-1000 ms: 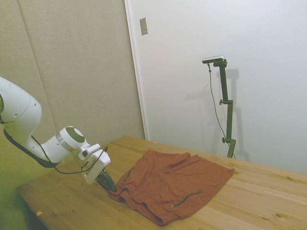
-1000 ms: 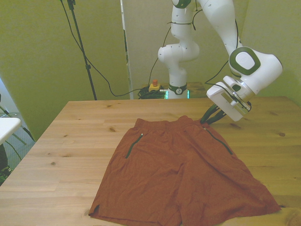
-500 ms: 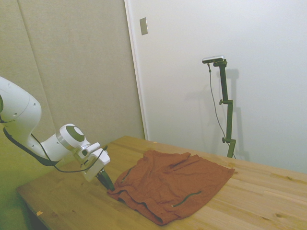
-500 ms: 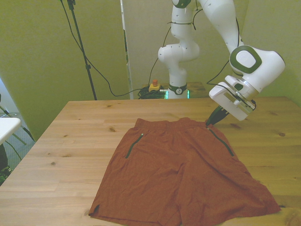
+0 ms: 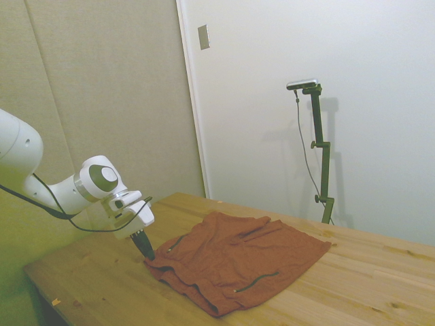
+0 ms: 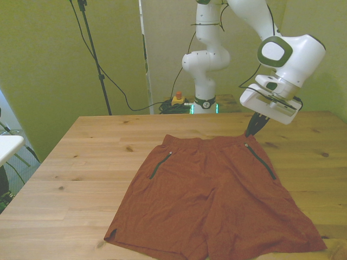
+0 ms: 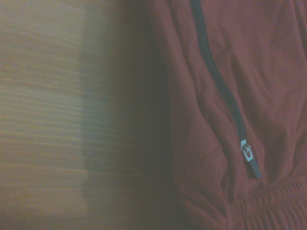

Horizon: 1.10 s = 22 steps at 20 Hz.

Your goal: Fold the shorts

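The rust-orange shorts (image 6: 211,200) lie spread on the wooden table (image 6: 81,162), waistband toward the far edge and leg hems toward the near edge. My gripper (image 6: 252,131) is shut on the waistband corner at the front view's right, and the fabric there rises slightly toward the fingers. In the side view the gripper (image 5: 147,255) pinches the shorts (image 5: 238,261) at their left end. Up close, the wrist view shows the shorts (image 7: 201,158) with a dark pocket zipper (image 7: 225,100) beside bare wood.
The table's near edge is out of sight beyond the leg hems in the front view. Bare wood (image 5: 367,285) extends beyond the shorts in the side view. A white object (image 6: 8,146) stands off the table at the front view's left.
The gripper's fingers went from open beside the waistband corner to shut on it. It then rose and pulled that corner, and the shorts slid slightly toward the front view's right.
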Available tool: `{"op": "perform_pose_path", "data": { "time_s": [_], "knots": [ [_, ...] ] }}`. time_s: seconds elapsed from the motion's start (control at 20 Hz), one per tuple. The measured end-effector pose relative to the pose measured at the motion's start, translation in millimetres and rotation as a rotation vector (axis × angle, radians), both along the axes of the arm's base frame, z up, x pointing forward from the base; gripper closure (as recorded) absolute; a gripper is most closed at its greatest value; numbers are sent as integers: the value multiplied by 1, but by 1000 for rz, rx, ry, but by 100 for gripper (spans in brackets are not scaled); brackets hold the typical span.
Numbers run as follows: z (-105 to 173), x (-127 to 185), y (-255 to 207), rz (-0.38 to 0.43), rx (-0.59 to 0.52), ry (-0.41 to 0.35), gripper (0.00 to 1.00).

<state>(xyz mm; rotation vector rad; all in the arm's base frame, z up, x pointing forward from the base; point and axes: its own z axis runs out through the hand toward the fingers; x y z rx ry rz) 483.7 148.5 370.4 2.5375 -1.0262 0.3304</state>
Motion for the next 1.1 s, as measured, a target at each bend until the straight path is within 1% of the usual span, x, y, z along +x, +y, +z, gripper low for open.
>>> {"op": "perform_pose_path", "data": {
  "time_s": [0.15,0.25,0.45,0.65,0.95,1.1],
  "knots": [
    [21,-2,-26,-15,96,12,100],
    [36,1,-47,-34,166,1,100],
    [61,14,-89,-62,322,-25,100],
    [84,26,-123,-71,468,-31,100],
    [102,25,-182,-98,618,11,100],
    [105,20,-219,-131,637,12,100]
  ]
}}
